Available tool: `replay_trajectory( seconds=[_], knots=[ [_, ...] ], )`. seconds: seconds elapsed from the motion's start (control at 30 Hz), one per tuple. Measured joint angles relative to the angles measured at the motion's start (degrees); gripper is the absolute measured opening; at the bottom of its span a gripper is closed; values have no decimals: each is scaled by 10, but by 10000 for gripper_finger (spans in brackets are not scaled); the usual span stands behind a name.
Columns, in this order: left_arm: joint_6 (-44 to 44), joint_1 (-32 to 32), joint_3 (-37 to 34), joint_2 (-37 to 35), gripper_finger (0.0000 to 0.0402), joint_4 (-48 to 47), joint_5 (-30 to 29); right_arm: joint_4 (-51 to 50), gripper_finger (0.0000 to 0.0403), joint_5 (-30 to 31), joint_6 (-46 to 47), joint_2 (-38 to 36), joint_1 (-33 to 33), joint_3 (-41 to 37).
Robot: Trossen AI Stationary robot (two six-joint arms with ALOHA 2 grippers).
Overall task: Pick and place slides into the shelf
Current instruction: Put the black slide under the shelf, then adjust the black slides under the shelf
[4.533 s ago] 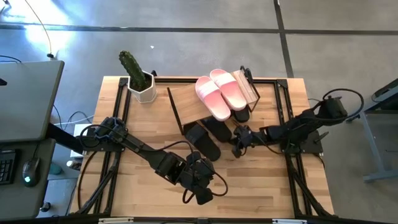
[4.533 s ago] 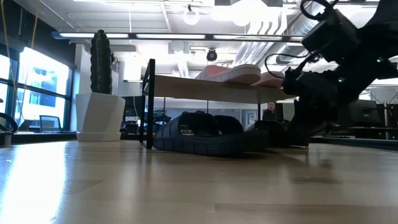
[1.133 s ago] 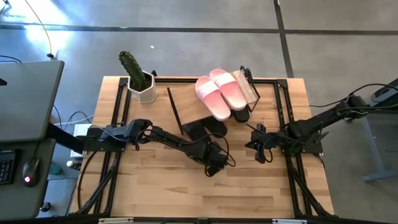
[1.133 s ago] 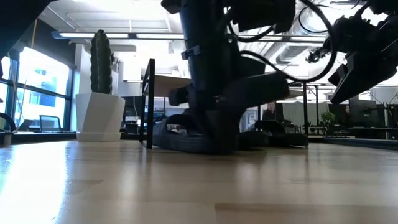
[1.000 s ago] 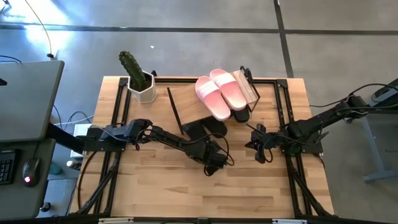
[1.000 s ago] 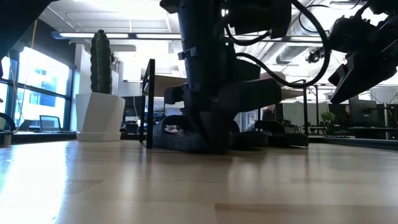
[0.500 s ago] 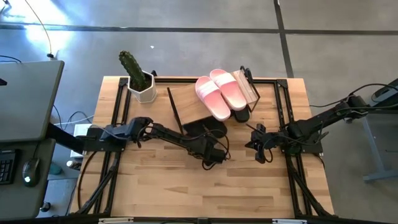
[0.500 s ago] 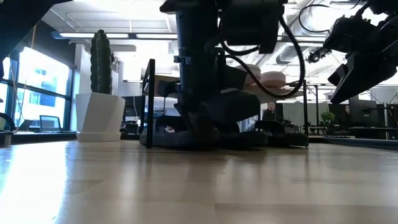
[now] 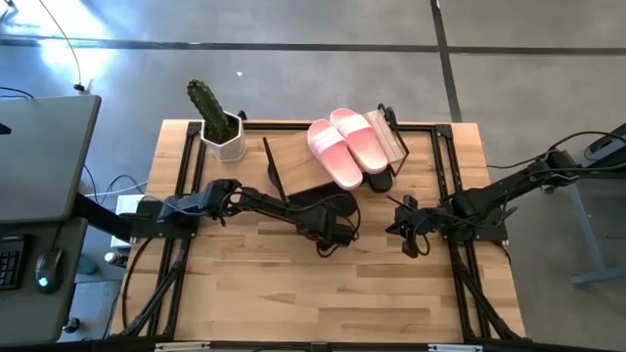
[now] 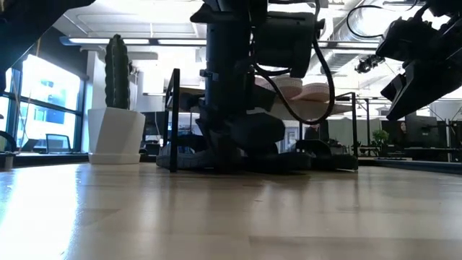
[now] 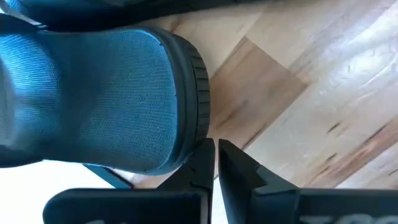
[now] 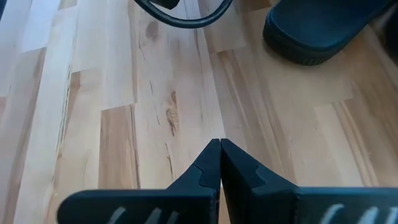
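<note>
One black slide (image 11: 93, 93) is right up against your left hand (image 9: 335, 238), heel rim touching the pinched-together fingers (image 11: 202, 171), though nothing is caught between them. It lies on the worktop (image 9: 245, 284) at the front edge of the shelf (image 9: 303, 161), partly underneath. The pink pair (image 9: 347, 147) sits on the shelf top. Your right hand (image 9: 409, 238) hovers clenched and empty, off to the side.

Slides (image 9: 347, 147) on shelf (image 9: 303, 161), others (image 9: 318, 205) beneath.
</note>
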Motion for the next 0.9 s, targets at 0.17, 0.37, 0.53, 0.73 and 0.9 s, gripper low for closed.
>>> replay_trajectory(
  seconds=[0.17, 0.37, 0.53, 0.73, 0.9],
  knots=[
    [-2, -8, 0, 0, 12, -11, -5, 1, 0, -1, -2, 0, 0, 0],
    [-1, -29, 0, -2, 12, -11, -28, 17, 0, 2, -5, 0, 0, 0],
    [1, -49, 0, -3, 12, -10, -28, 28, 0, 0, -5, 2, -11, 0],
    [-4, -73, 8, -3, 12, -16, -25, 102, 0, -40, -20, 24, -48, -11],
    [-5, -112, 72, -3, 12, -44, -37, 211, 0, -87, -20, 67, -95, -49]
  ],
)
